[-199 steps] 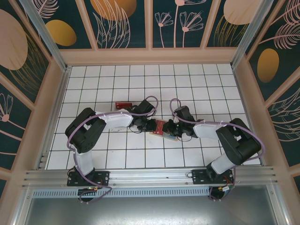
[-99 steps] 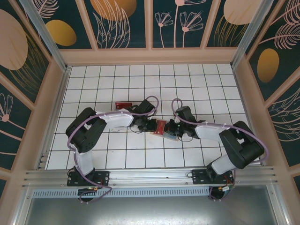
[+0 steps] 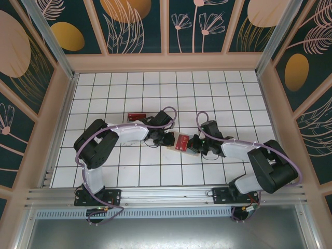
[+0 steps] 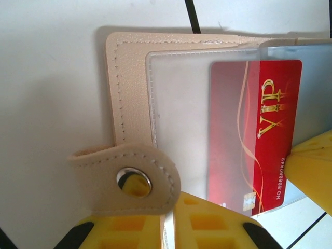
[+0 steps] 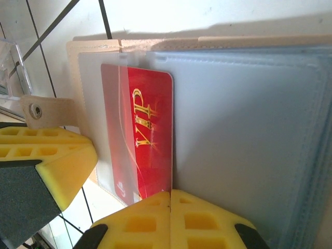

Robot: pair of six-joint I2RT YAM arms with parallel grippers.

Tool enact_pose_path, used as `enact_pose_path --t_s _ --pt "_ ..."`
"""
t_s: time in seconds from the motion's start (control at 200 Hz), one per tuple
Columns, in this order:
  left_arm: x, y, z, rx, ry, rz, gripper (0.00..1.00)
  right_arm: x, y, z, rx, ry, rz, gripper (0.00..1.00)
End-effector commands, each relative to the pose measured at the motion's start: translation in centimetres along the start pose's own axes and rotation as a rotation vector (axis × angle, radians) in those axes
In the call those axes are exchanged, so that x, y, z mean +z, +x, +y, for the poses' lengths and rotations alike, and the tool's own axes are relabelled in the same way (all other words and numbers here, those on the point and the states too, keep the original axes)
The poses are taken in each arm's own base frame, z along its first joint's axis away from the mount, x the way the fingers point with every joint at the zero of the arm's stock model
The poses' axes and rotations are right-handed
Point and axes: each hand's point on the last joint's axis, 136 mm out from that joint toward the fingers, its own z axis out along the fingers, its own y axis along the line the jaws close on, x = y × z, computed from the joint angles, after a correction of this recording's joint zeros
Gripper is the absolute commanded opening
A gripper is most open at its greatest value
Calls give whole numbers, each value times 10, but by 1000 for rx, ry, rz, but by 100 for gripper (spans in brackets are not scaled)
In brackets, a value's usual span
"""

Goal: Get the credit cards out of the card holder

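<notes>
Left wrist: holder (image 4: 129,93) edge in claw (image 4: 167,210)

Left part of red card (image 4: 275,129) blurred by frosted sleeve (image 4: 181,114). Card's bottom edge hidden behind right gripper (image 5: 170,199). Card holder (image 4: 129,78) cut off by right picture edge in both wrist views. Clear tray (image 5: 9,67) cut off at left edge. Card's small print too tiny to be read from above.

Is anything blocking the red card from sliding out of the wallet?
Nothing visible does. The red card sits partway out of its clear sleeve, pinched by the right gripper, while the left gripper holds the card holder.
</notes>
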Motion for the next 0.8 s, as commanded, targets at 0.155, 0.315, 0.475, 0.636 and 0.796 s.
enact_pose_path --t_s 0.155,0.315,0.475,0.636,0.796 --pt "8 12 11 -6 -38 54 15 3 -9 7 -5 -33 -18 23" --pt "9 13 11 -5 -39 58 15 11 -13 11 2 -45 -7 20" --pt "7 12 11 -5 -43 54 15 12 -13 2 10 -5 -8 0" --pt "8 12 14 -2 -56 51 12 5 -8 -18 34 24 -11 0" --pt "9 13 17 3 -71 59 11 -8 -2 -39 62 47 -29 0"
